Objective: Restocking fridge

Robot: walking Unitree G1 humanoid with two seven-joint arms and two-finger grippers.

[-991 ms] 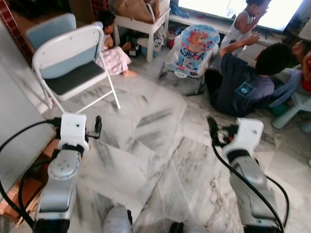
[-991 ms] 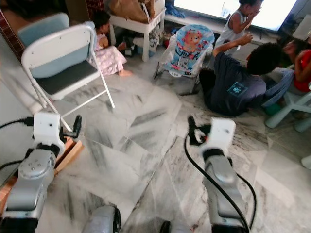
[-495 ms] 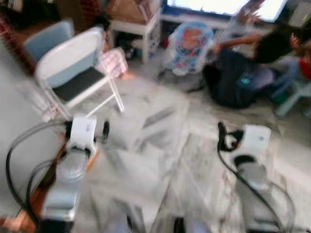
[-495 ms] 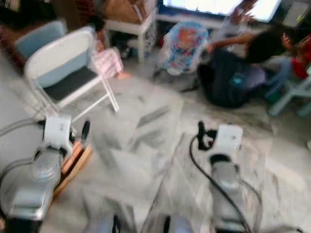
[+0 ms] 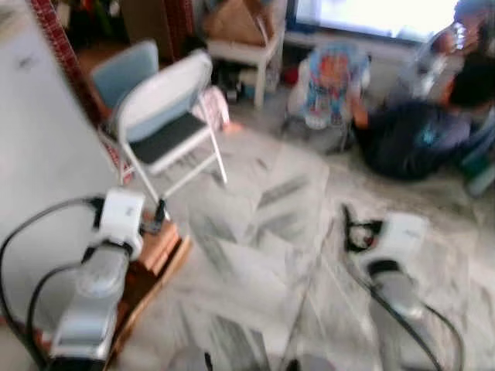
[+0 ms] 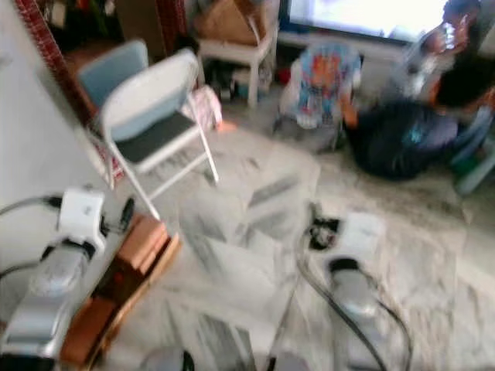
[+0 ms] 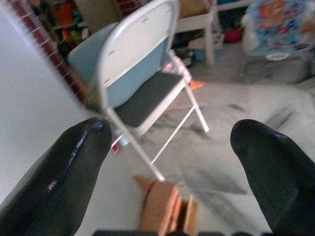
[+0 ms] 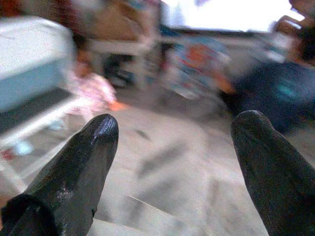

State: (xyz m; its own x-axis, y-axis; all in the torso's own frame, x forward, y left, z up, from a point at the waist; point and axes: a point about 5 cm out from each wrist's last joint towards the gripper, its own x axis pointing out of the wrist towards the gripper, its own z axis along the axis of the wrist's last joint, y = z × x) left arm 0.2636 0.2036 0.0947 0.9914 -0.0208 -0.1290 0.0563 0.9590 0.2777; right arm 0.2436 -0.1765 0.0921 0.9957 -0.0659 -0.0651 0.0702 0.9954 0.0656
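Note:
My left gripper is held out low over the marble floor, open with nothing between its fingers. It hangs just above a stack of wooden boards beside a tall white flat surface on the left. Further right, my right gripper is also open and empty over bare floor; its wrist view has the two black fingers spread wide. The pictures are blurred, and I can make out no groceries.
A white and blue folding chair stands just ahead of the left gripper. Beyond it are a white table and a baby bouncer. People sit on the floor at the far right. Marble floor lies ahead.
The whole picture has slid to the right and blurred, so the camera has turned left. The white surface and wooden boards now take more of the left side. Both arms have moved and turned too.

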